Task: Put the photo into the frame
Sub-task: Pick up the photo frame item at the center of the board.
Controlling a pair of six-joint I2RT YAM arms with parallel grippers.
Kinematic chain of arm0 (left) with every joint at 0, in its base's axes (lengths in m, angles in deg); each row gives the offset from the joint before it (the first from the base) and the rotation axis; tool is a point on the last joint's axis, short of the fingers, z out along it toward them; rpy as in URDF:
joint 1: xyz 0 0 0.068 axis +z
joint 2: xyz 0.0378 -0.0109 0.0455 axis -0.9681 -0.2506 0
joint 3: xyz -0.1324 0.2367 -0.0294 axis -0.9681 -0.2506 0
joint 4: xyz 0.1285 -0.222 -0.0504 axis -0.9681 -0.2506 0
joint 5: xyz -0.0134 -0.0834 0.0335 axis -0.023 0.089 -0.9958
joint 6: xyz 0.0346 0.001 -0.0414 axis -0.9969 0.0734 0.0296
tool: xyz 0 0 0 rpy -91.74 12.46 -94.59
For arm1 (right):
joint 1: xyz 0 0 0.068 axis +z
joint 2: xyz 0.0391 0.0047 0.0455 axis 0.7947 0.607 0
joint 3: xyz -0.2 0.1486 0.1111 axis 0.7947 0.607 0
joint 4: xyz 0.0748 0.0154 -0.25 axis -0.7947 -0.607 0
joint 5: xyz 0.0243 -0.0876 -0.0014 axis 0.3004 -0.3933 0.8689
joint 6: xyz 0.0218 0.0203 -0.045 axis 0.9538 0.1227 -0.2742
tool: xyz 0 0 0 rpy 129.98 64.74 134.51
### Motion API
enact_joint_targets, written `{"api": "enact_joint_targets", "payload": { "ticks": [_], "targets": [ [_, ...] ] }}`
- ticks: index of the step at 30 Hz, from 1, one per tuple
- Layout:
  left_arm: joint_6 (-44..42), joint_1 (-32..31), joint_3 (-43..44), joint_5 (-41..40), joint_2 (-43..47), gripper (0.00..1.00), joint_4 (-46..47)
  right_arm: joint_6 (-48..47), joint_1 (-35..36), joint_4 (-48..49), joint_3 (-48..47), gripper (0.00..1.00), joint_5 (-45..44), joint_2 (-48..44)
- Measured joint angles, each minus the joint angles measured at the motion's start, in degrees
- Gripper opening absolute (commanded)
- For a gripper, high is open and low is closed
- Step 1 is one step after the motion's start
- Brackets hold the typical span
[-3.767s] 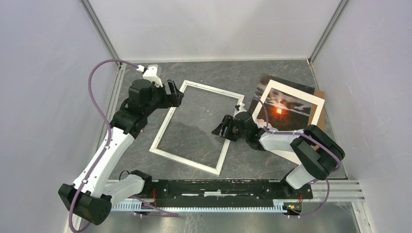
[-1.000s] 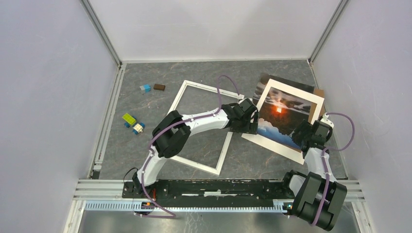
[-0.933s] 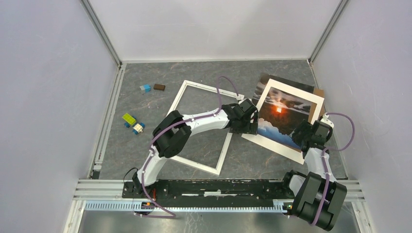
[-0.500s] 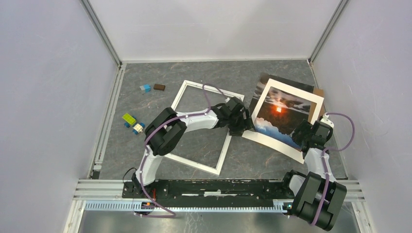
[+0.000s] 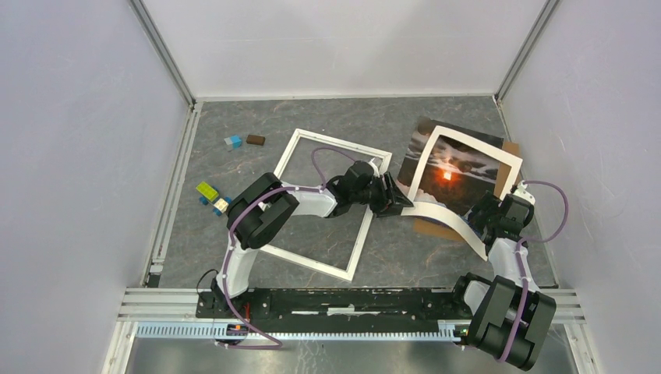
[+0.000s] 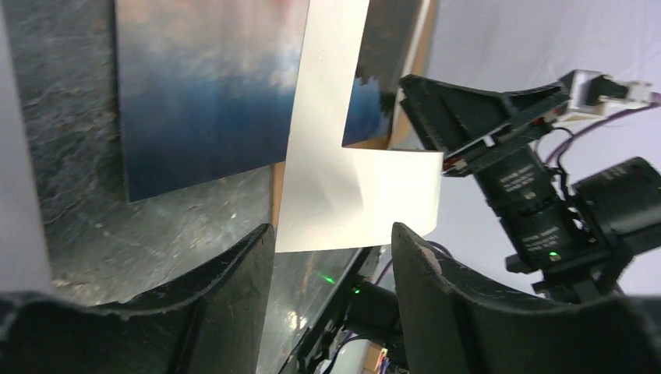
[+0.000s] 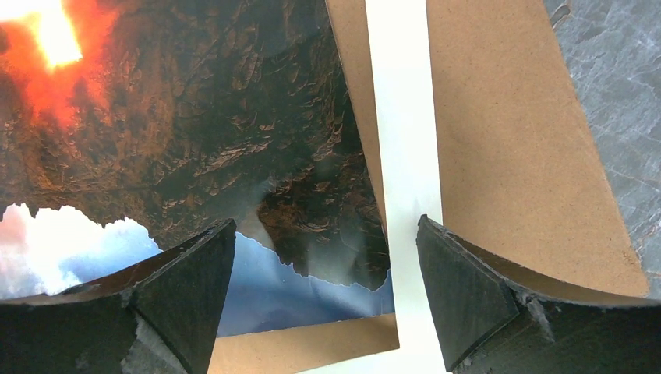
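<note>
Photo (image 5: 460,167): 1, flat under a bowed-up white mat. Left fingers (image 6: 234,288) part-spread astride the mat's corner; right fingers (image 7: 187,288) wide apart. Risk: loose hold lets it slip or crease short of frame (image 5: 296,259).

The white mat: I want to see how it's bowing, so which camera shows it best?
Top external: it shows nearly the whole white mat, its near edge curled up off the photo and brown board. Left wrist catches a white border corner and a blue patch of picture; right wrist, a close patch of picture and one border strip.
</note>
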Motion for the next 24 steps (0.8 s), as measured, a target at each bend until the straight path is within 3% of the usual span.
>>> {"api": "enact_joint_targets", "payload": {
  "ticks": [14, 19, 24],
  "targets": [
    [8.9, 2.1, -3.8, 2.9, -0.6, 0.67, 21.0, 0.0, 0.0, 0.2, 0.0, 0.90, 0.9, 0.0],
    [6.5, 2.4, -0.7, 2.4, -1.0, 0.64, 11.9, 0.0, 0.0, 0.2, 0.0, 0.89, 1.1, 0.0],
    [1.9, 2.4, 6.7, 2.5, -2.8, 0.52, 2.4, 0.0, 0.0, 0.3, 0.1, 0.89, 1.1, -0.1]
  ]
}}
